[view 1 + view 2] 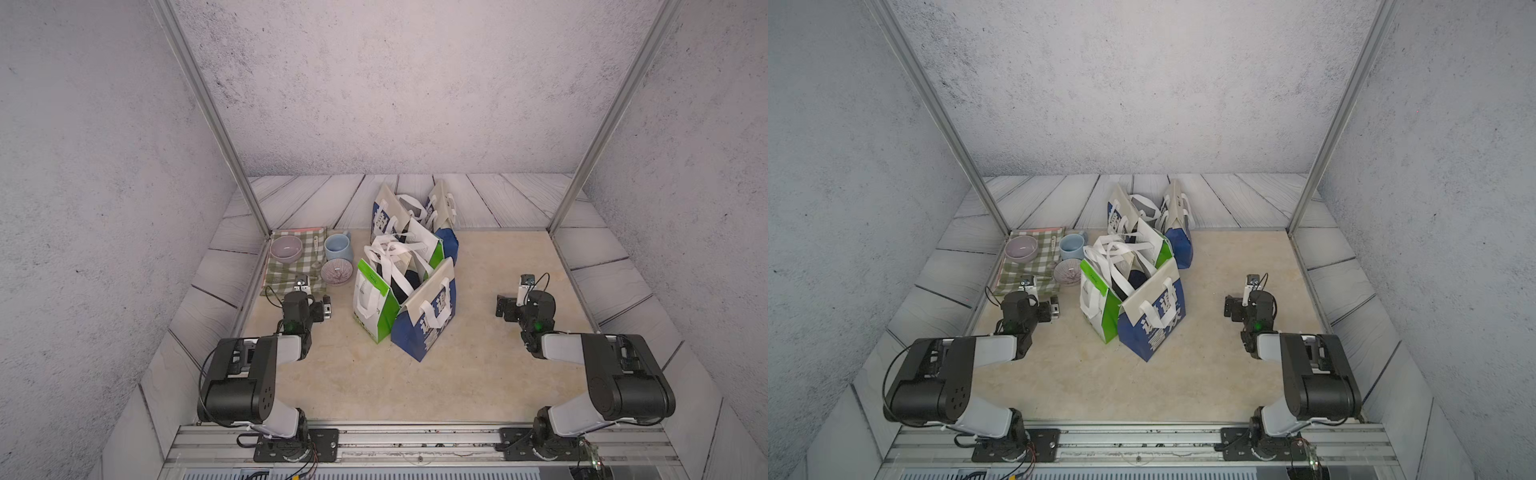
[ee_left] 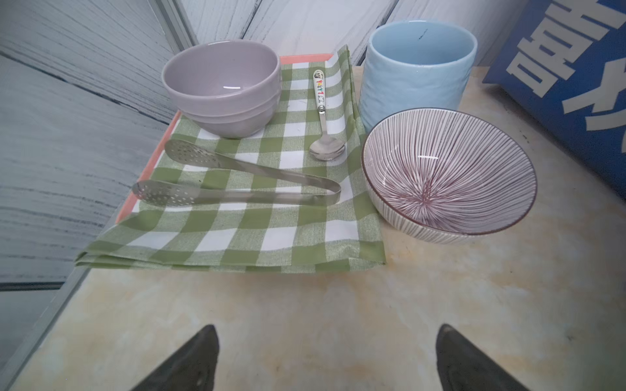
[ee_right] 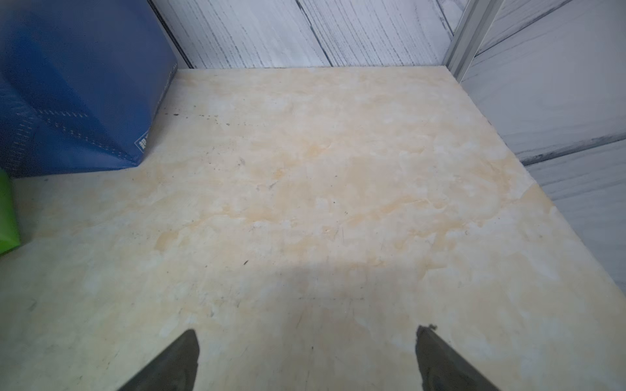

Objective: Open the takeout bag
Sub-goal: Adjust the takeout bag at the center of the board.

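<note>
Several takeout bags stand mid-table in both top views. The nearest is blue [image 1: 428,328] [image 1: 1150,332], its beige top pressed together under white handles. Behind it a green-and-white bag [image 1: 372,303] [image 1: 1096,301] gapes with something dark inside. The rear blue bags are also pressed together at the top. My left gripper [image 1: 309,301] [image 2: 327,327] is open and empty, low over the table left of the bags. My right gripper [image 1: 517,301] [image 3: 306,330] is open and empty, well to their right.
Left of the bags lies a green checked cloth [image 2: 237,233] with a lilac bowl [image 2: 223,88], tongs [image 2: 237,182] and a spoon [image 2: 325,142]. A blue cup [image 2: 416,74] and a striped bowl [image 2: 447,172] stand beside it. Metal frame posts [image 1: 257,199] rise at the back corners.
</note>
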Available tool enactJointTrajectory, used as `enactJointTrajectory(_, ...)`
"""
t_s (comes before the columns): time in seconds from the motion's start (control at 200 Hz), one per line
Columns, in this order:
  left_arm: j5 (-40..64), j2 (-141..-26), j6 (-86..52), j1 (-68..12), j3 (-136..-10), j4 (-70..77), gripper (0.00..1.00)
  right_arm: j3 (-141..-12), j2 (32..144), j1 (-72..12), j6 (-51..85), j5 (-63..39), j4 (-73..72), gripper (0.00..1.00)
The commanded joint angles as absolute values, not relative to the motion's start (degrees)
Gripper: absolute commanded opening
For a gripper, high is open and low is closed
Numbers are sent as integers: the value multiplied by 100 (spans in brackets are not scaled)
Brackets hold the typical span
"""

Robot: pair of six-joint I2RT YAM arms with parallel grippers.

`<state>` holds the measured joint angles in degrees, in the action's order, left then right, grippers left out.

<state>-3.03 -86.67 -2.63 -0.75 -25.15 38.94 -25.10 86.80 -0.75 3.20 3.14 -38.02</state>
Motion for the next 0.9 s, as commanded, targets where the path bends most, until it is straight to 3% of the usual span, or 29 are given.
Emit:
enactJointTrajectory(0.0, -199, -8772, -68, 0, -2698, 4254, 100, -2648, 8804, -131, 190, 422, -4137, 99)
enactJointTrajectory(0.776, -147, -8772, -70, 20, -2697, 4261, 100, -2672, 8811, -114, 213, 396, -4085, 99)
enactJointTrajectory(0.891, -750, -8641, -184, -46, -2544, 4556, 100, -2651, 8785, -115, 193, 420, -4096, 99)
